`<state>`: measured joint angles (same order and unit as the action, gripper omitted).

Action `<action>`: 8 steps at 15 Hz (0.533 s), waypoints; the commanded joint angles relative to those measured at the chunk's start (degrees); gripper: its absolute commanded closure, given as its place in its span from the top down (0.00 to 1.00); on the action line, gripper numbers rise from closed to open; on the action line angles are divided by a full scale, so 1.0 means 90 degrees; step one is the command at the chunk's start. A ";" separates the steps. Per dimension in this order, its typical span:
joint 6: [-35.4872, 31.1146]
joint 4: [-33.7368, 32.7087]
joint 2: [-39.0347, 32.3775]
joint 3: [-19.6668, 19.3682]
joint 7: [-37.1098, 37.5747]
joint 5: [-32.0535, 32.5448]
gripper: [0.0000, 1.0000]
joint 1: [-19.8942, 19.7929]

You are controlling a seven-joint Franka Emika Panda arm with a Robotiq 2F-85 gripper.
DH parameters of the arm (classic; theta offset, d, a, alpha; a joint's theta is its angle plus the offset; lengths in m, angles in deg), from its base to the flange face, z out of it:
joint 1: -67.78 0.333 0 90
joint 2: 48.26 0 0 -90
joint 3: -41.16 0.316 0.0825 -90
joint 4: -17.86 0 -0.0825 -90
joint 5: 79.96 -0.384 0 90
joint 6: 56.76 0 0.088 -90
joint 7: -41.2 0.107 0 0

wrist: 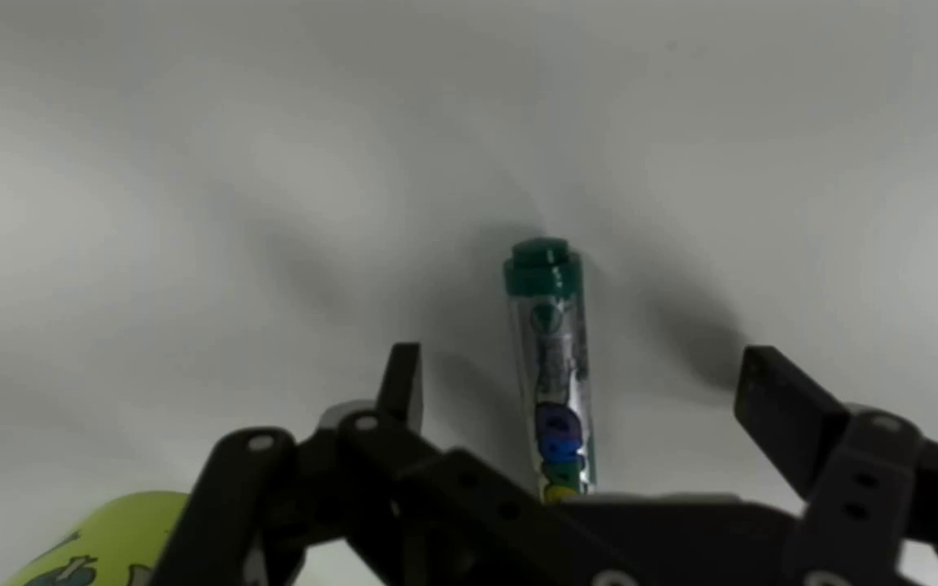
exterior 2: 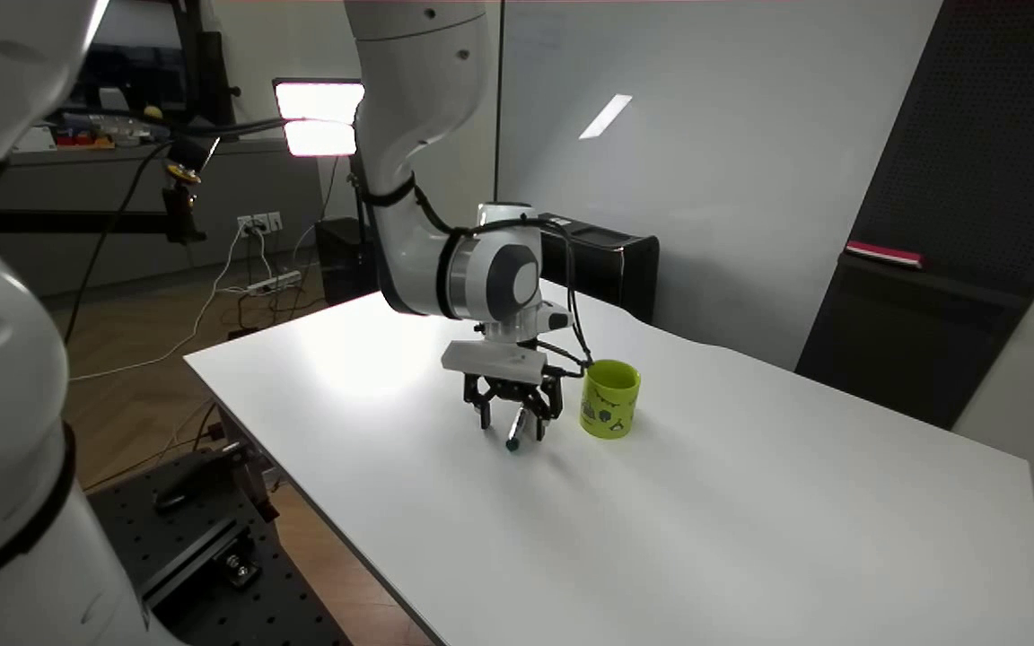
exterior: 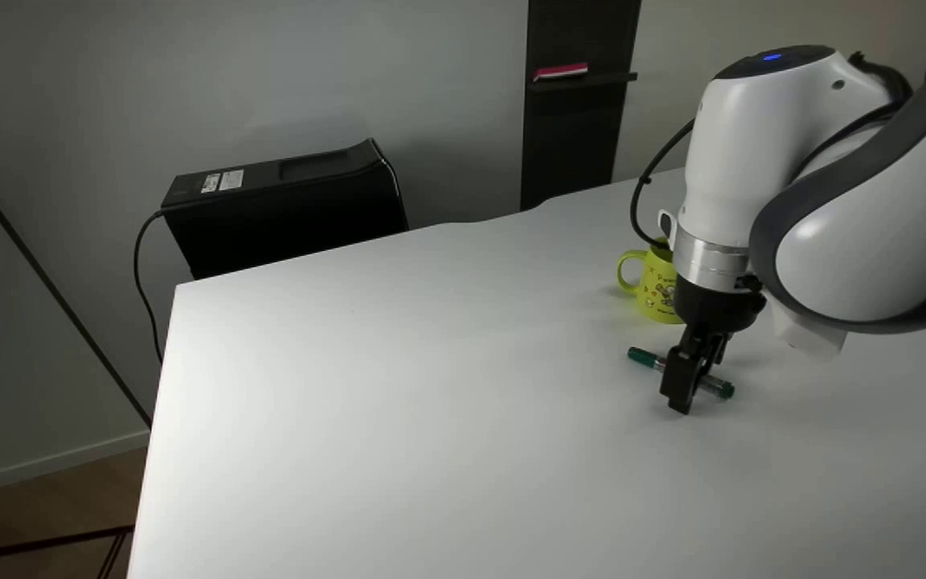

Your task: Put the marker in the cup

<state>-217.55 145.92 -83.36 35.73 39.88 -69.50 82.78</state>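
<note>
The marker (exterior: 643, 358) lies on the white table, with green ends and a clear printed barrel; it also shows in an exterior view (exterior 2: 514, 438). In the wrist view, the marker (wrist: 552, 350) lies between the two fingers, apart from both; its lower part is hidden by the gripper body. My gripper (exterior 2: 513, 425) is open, pointing down, fingertips close to the table around the marker; it also shows in the wrist view (wrist: 583, 366). The yellow-green cup (exterior 2: 609, 408) stands upright beside the gripper. In an exterior view the arm partly hides the cup (exterior: 654, 289); the wrist view shows only its edge (wrist: 111, 537).
The white table (exterior: 399, 402) has its edge on the left in an exterior view. A black box (exterior: 286, 209) stands behind the table, by the wall. A loose arm cable (exterior 2: 575, 305) hangs close to the cup. A dark shelf panel (exterior 2: 930, 341) stands behind.
</note>
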 commanded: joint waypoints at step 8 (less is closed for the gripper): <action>0.0774 -0.0416 -0.0175 -0.0463 0.0733 0.0436 0.19 0.0280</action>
<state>-214.66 144.38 -83.82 33.87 41.29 -68.08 83.43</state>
